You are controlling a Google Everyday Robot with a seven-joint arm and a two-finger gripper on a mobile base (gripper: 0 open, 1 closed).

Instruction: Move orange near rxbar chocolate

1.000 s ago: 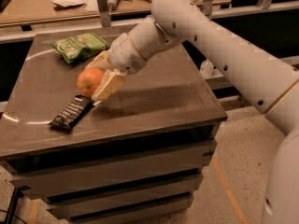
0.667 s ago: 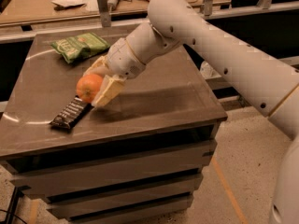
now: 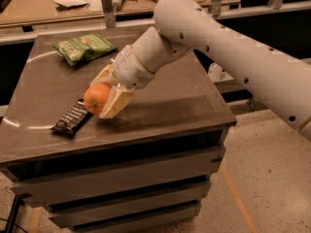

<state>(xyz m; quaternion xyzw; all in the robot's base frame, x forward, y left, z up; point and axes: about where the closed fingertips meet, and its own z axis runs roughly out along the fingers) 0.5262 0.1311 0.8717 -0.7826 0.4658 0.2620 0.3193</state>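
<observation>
Tool (image 3: pixel 103 100) was clamped around the orange (image 3: pixel 95 97), low over the desk (image 3: pixel 170 96), with the rxbar chocolate (image 3: pixel 73 118) lying just beside it. Looked nearly done to me, only the set-down and release left.

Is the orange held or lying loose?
Held: the gripper, by the rxbar chocolate's upper end, has a finger on each side of the orange.

Tool (image 3: pixel 101 100) grips orange (image 3: pixel 94 96), hiding its right side; arm (image 3: pixel 233 47) cropped right.
</observation>
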